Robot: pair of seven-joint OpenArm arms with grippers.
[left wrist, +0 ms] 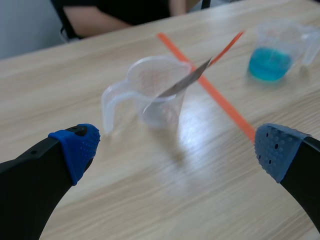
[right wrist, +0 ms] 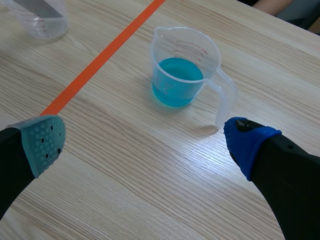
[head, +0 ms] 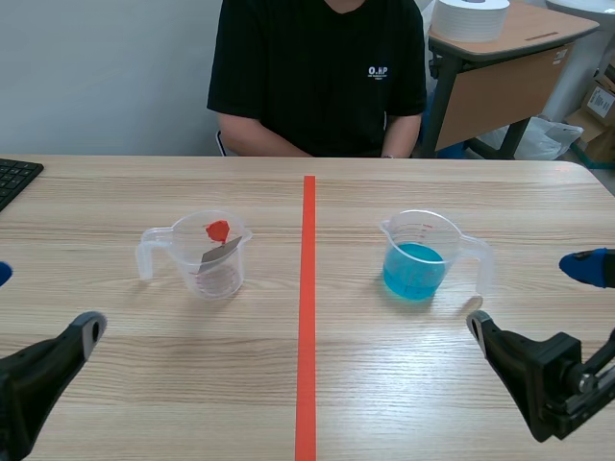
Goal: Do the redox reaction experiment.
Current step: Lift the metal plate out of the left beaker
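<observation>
A clear measuring cup stands left of the orange tape line, handle to the left. A grey metal strip with a red end leans inside it. Right of the line, a second clear cup holds blue liquid, its handle pointing right. My left gripper is open, short of the first cup. My right gripper is open too, with the blue cup ahead of it; one blue fingertip lies near the handle.
A person in a black shirt sits across the table. A black keyboard lies at the far left edge. Behind the person stands a desk with a white roll on it.
</observation>
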